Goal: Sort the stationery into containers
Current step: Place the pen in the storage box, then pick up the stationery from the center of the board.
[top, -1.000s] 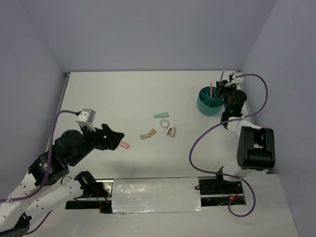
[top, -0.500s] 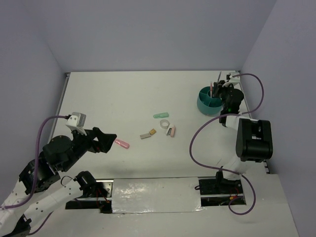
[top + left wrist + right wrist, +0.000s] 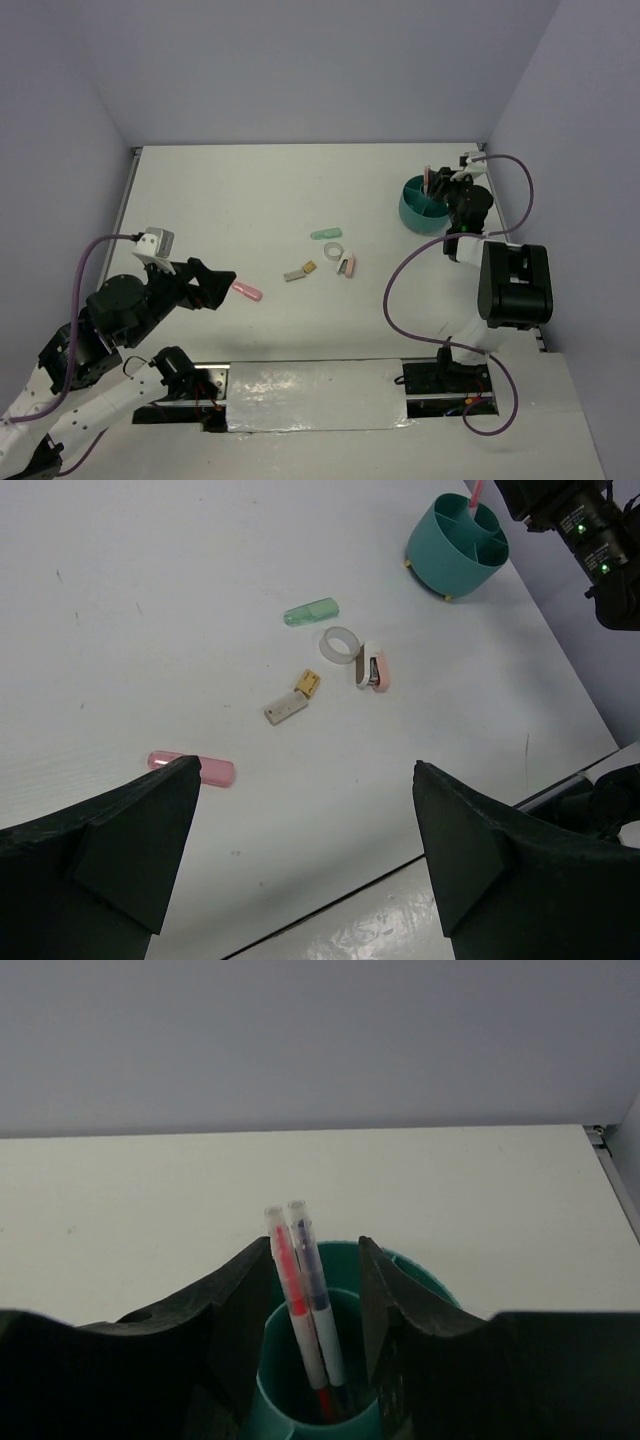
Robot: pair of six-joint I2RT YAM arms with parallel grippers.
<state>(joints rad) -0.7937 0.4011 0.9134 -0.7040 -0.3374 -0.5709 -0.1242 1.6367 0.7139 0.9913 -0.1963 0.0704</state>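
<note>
Right gripper (image 3: 315, 1250): jaws apart, straddling pink pen (image 3: 290, 1290) and grey pen (image 3: 320, 1300), both standing in one compartment of teal organiser cup (image 3: 420, 1272). Left gripper (image 3: 305, 780): wide open, empty, pink capsule (image 3: 192, 768) on the table well below its tips. Mint capsule (image 3: 311, 612), tape ring (image 3: 339, 644), grey-tan block (image 3: 286, 709) loose mid-table.

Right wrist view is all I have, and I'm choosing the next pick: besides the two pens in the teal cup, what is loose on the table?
Observer: A cluster in the middle: mint-green capsule, white tape ring, pink-and-white piece, grey-tan block, small tan block.
Operator: Anything apart from it?
Observer: A pink capsule, lying well below the left gripper.
Operator: Held?
Observer: No, that gripper is open; the capsule rests on the table.
</note>
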